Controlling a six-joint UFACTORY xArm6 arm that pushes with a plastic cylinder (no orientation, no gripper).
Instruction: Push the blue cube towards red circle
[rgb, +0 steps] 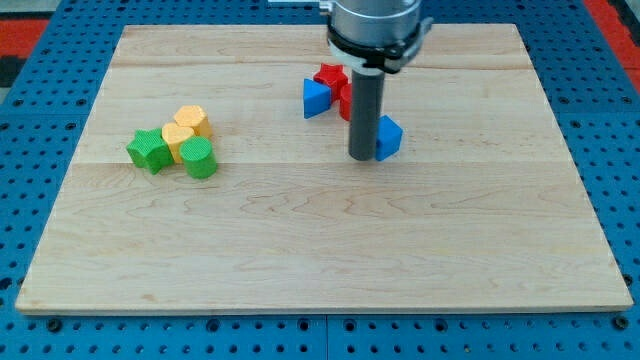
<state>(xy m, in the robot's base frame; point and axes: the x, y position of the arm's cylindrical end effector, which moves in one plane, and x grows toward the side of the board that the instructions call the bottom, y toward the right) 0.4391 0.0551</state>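
The blue cube (389, 137) lies right of the board's centre. My tip (362, 157) stands right against its left side. The rod rises up from there and hides part of a red block (345, 100), likely the red circle, that sits just up and left of the cube. A red star-like block (331, 76) lies above that, and a blue triangle block (316, 97) is to its left.
A cluster lies at the view's left: a green star (149, 150), a green cylinder (199, 158), a yellow block (177, 137) and another yellow block (191, 120). The wooden board (320, 250) sits on a blue pegboard.
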